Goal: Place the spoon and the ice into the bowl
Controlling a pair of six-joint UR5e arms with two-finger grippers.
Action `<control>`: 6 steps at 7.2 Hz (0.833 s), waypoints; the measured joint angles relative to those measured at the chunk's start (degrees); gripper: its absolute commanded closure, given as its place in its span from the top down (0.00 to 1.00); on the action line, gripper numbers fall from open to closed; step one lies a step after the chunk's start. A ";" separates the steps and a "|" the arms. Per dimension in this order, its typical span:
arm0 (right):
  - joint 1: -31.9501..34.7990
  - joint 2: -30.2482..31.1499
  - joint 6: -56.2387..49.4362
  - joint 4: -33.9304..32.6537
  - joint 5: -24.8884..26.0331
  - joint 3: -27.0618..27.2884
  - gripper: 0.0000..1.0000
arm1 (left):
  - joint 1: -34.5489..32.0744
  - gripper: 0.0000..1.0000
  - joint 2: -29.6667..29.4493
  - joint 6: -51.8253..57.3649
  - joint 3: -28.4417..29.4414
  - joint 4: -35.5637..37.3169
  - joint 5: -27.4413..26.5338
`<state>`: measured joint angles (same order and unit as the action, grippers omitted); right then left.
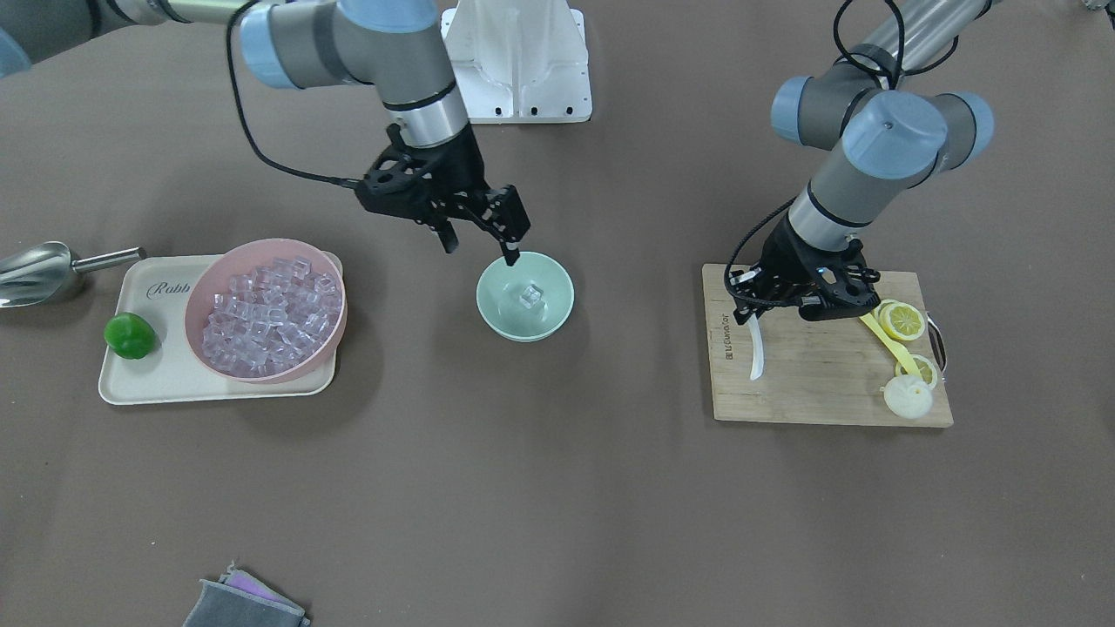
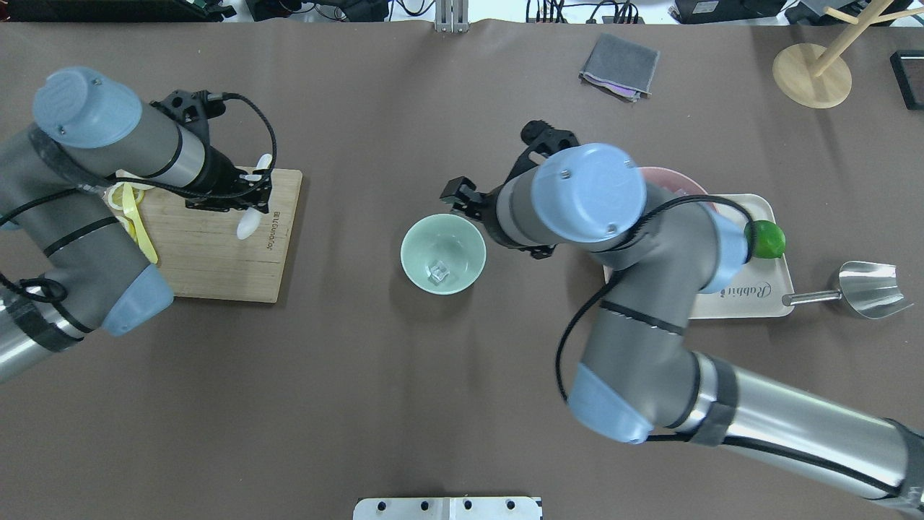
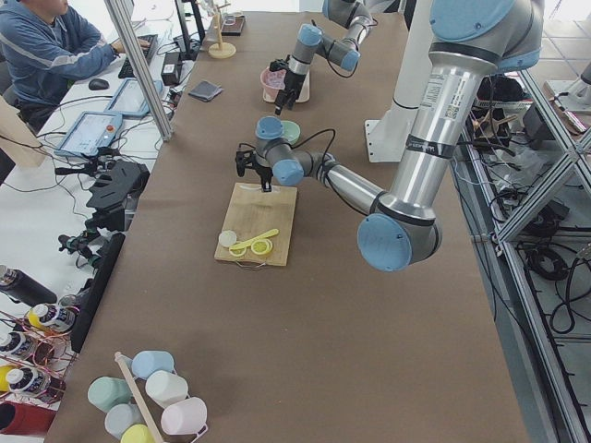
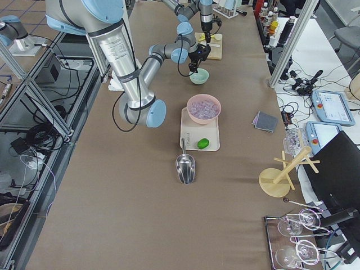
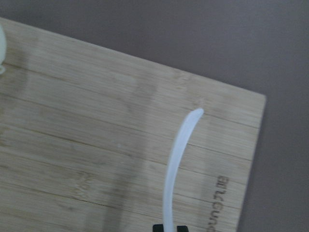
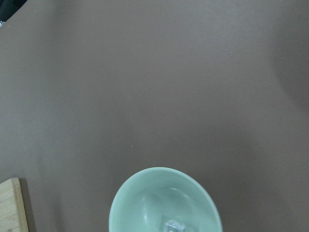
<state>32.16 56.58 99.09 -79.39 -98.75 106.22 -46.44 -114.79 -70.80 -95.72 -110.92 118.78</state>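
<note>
The mint-green bowl (image 1: 493, 306) stands mid-table with one clear ice cube (image 1: 530, 298) in it. It also shows in the overhead view (image 2: 419, 249) and the right wrist view (image 6: 140, 203), with the ice cube (image 6: 173, 226) at that view's bottom edge. My right gripper (image 1: 479, 250) hangs open and empty well above the bowl's rim on the robot's side. My left gripper (image 1: 756, 306) is shut on the white spoon (image 1: 758, 353) over the wooden cutting board (image 1: 819, 383). In the left wrist view the spoon (image 5: 174, 169) handle points away over the board (image 5: 72, 145).
A pink bowl (image 1: 202, 296) full of ice cubes sits on a cream tray (image 1: 148, 383) beside a green lime (image 1: 131, 336). A metal scoop (image 1: 35, 272) lies next to the tray. Lemon slices (image 1: 902, 320) and a yellow utensil (image 1: 890, 347) lie on the board. A grey cloth (image 1: 244, 605) lies at the front edge.
</note>
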 measured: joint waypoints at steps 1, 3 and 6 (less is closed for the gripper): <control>4.87 4.84 -3.78 -0.03 -5.44 4.22 1.00 | 0.95 0.00 -5.07 -1.62 0.08 2.92 0.40; 15.23 14.19 -13.26 0.04 -16.05 9.31 1.00 | 5.87 0.00 -14.54 -6.45 3.16 4.72 -0.35; 26.44 26.49 -29.35 0.43 -26.09 12.84 1.00 | 11.34 0.98 -20.56 -7.57 9.09 3.07 -5.25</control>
<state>58.61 83.07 69.73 -78.97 -124.84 119.06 -35.10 -135.35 -78.38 -86.63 -107.85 113.53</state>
